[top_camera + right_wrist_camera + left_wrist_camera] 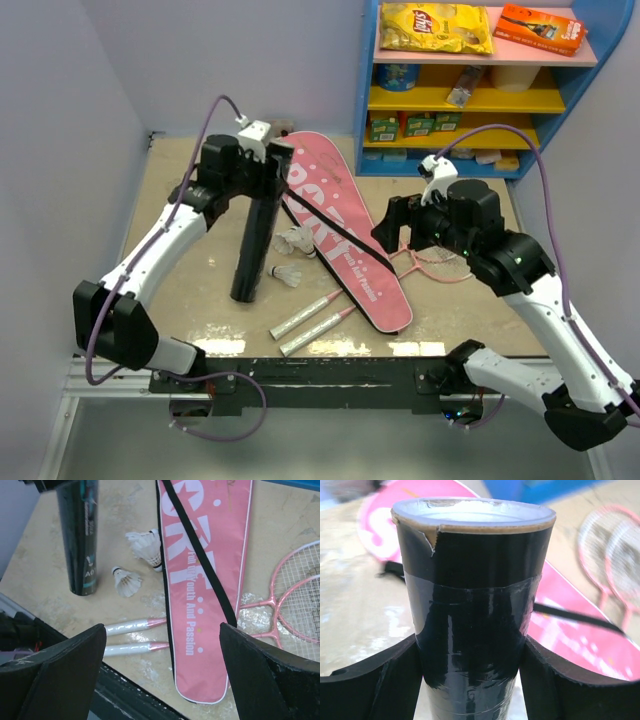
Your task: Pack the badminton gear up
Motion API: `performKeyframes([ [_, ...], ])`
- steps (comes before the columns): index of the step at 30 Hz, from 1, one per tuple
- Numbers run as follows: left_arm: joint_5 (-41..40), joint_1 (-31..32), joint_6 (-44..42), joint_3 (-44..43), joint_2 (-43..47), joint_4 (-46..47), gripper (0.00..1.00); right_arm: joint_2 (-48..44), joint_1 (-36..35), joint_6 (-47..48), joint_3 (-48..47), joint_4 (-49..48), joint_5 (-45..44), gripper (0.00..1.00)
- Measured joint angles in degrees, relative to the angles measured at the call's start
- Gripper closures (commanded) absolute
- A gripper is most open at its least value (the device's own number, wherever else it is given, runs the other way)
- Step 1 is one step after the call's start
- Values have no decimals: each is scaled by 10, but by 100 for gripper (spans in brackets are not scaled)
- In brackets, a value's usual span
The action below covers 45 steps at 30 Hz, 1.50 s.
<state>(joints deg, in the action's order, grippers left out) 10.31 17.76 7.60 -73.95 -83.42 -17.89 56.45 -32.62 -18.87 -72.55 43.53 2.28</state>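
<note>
Badminton gear lies mostly loose on the beige tabletop (180, 200), so the packing looks barely begun. The long black cardboard tube (252, 245) stands on its end at the left, leaning a little. The left pincer (471, 645) pinches it near its upper end, below the pale rim. Whether anything is inside cannot be told. Two white feather shuttlecocks (127, 581) lie just right of the tube's foot, between it and the flat pink racket-shaped bag (350, 250) with its black strap. The two thin pink-framed rackets (300, 580) lie crosswise beneath the bag, pale handles poking out at the near left and heads at the right, seemingly not inside it. The right pincer (162, 630) hangs spread above them, holding nothing. Likely left to do: shuttlecocks into the tube, then rackets into the bag.
</note>
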Motion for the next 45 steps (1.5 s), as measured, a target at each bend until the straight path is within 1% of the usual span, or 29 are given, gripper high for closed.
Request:
performKeyframes([
  [4,47,59,-37,38,36,-21,87,-17,0,6,-15,27,30,4],
  [8,74,127,-77,90,77,-48,86,-24,0,11,-17,52,67,7],
  [11,86,168,-98,121,114,-65,86,-30,0,14,-17,67,96,9],
  [12,91,180,-102,131,130,-71,85,-33,0,15,-17,70,109,14],
  [13,97,191,-104,142,148,-73,85,-37,0,17,-17,72,121,15],
  [14,104,201,-105,153,167,-74,85,-42,0,20,-17,75,134,16],
  [15,109,208,-105,163,188,-74,84,-46,0,23,-17,77,151,19],
  [17,123,221,-104,185,227,-67,84,-54,0,31,-17,81,192,22],
  [20,156,231,-103,215,282,-61,84,-56,0,38,-13,79,254,24],
  [22,172,235,-103,224,298,-60,84,-54,-1,39,-10,76,285,25],
  [30,204,261,-105,243,290,-57,84,-29,-1,34,-10,29,345,30],
  [34,205,280,-105,249,271,-52,84,2,-3,32,-10,3,356,31],
  [38,205,293,-105,254,259,-50,84,33,-4,31,-9,-14,361,39],
  [45,203,299,-108,256,259,-47,83,51,-12,30,16,-42,365,48],
])
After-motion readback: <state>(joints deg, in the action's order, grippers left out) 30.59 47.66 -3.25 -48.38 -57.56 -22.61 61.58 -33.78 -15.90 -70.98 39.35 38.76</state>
